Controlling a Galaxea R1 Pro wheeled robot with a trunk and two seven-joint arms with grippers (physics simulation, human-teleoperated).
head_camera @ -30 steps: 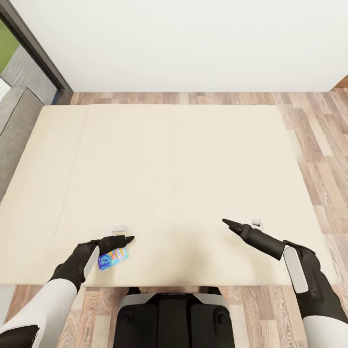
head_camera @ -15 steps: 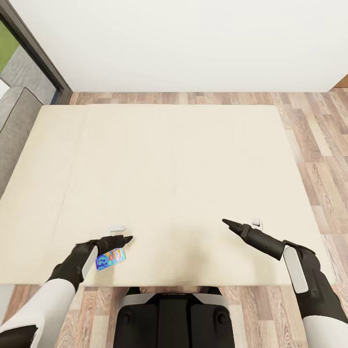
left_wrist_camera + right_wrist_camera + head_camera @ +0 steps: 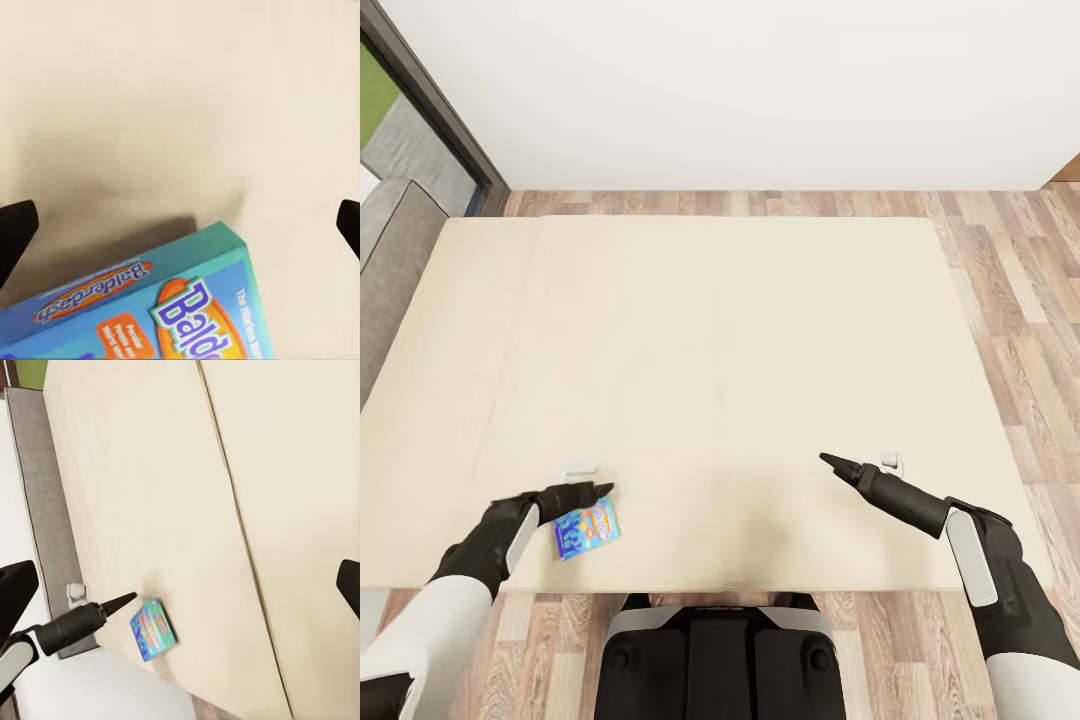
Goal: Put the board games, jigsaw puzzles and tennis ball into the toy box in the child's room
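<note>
The robot stands at the side of the bed [image 3: 710, 330], and the beige mattress takes most of the head view. A small blue board game [image 3: 586, 528] lies flat on the mattress near the close edge, on the robot's left side. In the left wrist view the box [image 3: 142, 300] shows its light blue lid with orange and white print (the word "Balderdash" can be read on the side), and it casts a soft shadow on the mattress.

The left gripper [image 3: 588, 480] hangs just above the far edge of this box. Its fingertips [image 3: 16, 225] appear at the two borders of the wrist view, wide apart, and they hold nothing. The box is between them but below them; I cannot tell if anything touches it.

The right gripper [image 3: 858, 466] is over the mattress on the right side, well apart from the box. Its fingers [image 3: 15, 589] also stand far apart and are empty.

Beyond the bed there is a wood floor [image 3: 1020, 260] and a white wall [image 3: 740, 90]. A grey headboard [image 3: 385, 260] is at the left.
</note>
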